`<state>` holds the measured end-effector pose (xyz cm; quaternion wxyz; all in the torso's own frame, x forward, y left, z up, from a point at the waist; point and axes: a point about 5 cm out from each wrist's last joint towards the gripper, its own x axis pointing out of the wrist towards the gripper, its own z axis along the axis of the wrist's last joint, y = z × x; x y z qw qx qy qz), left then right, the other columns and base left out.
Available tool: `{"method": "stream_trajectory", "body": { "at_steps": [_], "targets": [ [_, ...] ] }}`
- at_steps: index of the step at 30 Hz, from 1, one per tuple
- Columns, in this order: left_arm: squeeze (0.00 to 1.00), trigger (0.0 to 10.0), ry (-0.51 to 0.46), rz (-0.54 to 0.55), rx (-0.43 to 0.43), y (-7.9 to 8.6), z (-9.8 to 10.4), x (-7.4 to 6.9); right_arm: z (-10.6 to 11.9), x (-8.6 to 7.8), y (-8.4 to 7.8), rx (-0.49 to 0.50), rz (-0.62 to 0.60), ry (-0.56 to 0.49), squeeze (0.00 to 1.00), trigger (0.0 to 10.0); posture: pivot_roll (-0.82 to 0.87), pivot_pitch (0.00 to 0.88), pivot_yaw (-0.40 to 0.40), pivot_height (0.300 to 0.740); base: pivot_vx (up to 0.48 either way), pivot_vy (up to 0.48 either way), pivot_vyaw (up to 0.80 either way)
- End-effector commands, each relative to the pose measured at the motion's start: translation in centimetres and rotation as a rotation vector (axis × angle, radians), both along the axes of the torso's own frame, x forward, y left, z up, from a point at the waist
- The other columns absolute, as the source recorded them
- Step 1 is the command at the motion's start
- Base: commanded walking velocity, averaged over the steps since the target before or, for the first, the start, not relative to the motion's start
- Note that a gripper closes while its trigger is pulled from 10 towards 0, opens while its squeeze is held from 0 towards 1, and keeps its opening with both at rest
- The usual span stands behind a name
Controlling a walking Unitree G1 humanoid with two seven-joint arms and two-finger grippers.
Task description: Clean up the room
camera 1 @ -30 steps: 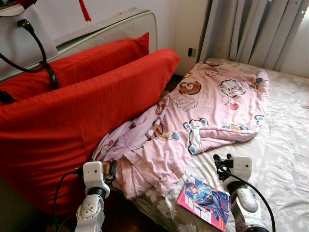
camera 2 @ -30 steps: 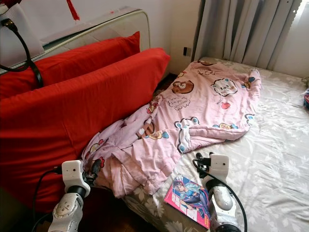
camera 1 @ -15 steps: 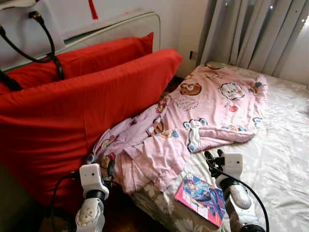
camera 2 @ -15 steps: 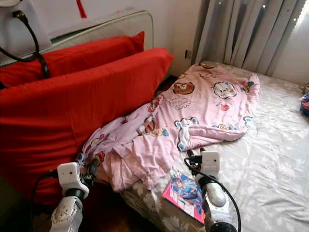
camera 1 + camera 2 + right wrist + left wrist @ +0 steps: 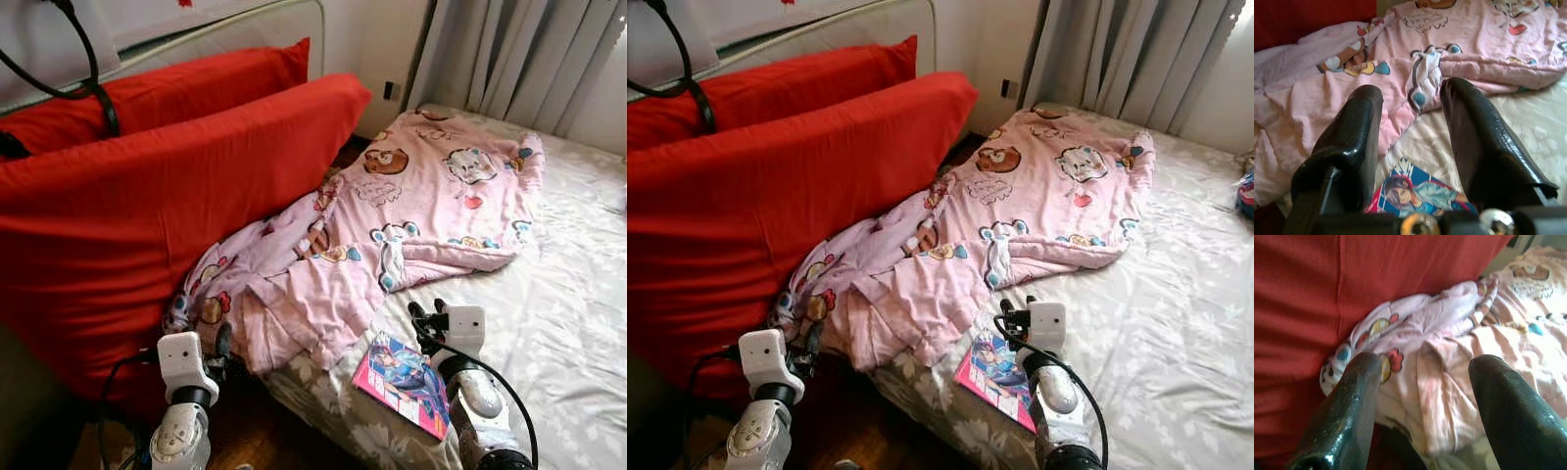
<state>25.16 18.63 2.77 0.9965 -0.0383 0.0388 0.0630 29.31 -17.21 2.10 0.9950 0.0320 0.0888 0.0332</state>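
I see the crumpled pink cartoon-print blanket point(image 5: 392, 235) spilling off the bed's point(image 5: 578, 294) edge against the red cushion point(image 5: 147, 215); soft, light, floppy, best pinched at a bunched fold; left claw point(image 5: 1422, 396) and right claw point(image 5: 1410, 122) both gape empty.

grey curtains point(image 5: 519, 54) behind bed point(image 5: 578, 294)

The red cushions point(image 5: 147, 206) stand as a wall along the bed's left edge; the crumpled pink blanket point(image 5: 392, 235) lies against them and covers the bed's left part. The comic book point(image 5: 402, 380) sits at the near edge, touching the blanket's hem. Bare sheet point(image 5: 568, 294) on the right gives open room. The curtain point(image 5: 519, 59) closes off the far side.
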Motion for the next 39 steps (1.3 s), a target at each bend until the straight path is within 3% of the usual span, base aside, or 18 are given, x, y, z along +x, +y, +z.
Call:
{"method": "stream_trajectory", "body": {
  "at_steps": [1,39],
  "targets": [
    [0.00,10.0,0.003,0.002,-0.010,-0.1,0.1,-0.2,0.3,0.3,0.2,-0.001,0.006,-0.006,0.00,10.0,-0.02,0.112,-0.013,0.660,0.000,0.000,0.00],
    [0.00,10.0,0.050,-0.071,-0.051,-1.0,0.6,-1.1,0.1,-0.1,1.2,-0.007,0.019,-0.012,0.00,10.0,-0.02,0.160,0.018,0.637,0.000,0.000,0.00]
  ]
}}
